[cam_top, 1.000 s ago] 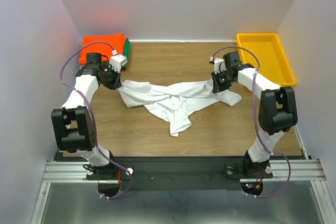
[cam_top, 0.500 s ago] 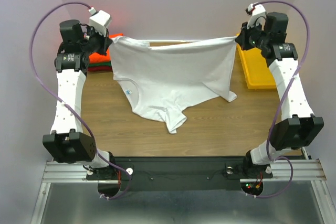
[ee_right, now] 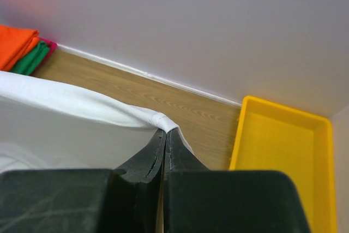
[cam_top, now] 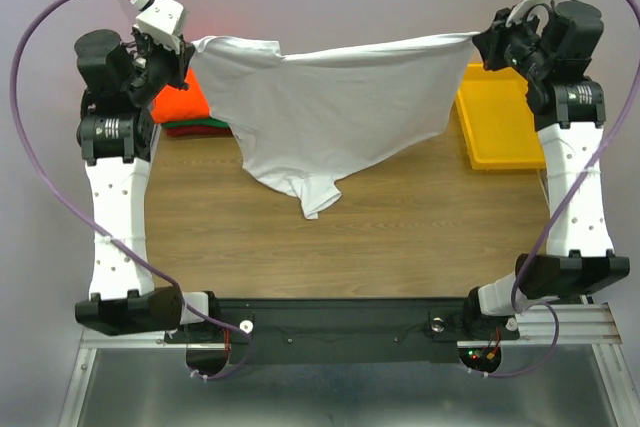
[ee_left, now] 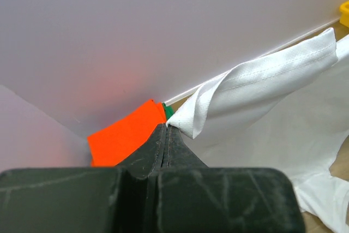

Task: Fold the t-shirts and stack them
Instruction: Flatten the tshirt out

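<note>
White t-shirt (cam_top: 330, 112) is held up in the air, stretched wide between both grippers across the far half of the table (cam_top: 400, 237). The top edge runs taut, sagging a little in the middle. The body hangs down in a rough triangle with its lowest point toward 6 o'clock. Cannot tell if that tip touches the wood.

Folded stack sits at 10 o'clock on the table, part hidden behind the hanging cloth: orange shirt (cam_top: 178, 107) on top, then green shirt (ee_right: 30, 61), dark red shirt (cam_top: 190, 131) lowest. Yellow tray (cam_top: 505, 132) is at 2 o'clock.

Left gripper (cam_top: 185, 52) is at 10 o'clock in the top view, arm raised near full height. Its jaws are pressed together, pinching a bunched corner of the white t-shirt. Right gripper (cam_top: 482, 42) is at 2 o'clock, arm likewise upright, jaws pressed together on the opposite corner with a fold of hem wrapped over the tips.

Versus half a second ago: both arms are higher and further apart, the shirt is pulled flatter, and less of it trails over the table. A second ago it lay crumpled on the wood with both grippers low at its ends.
</note>
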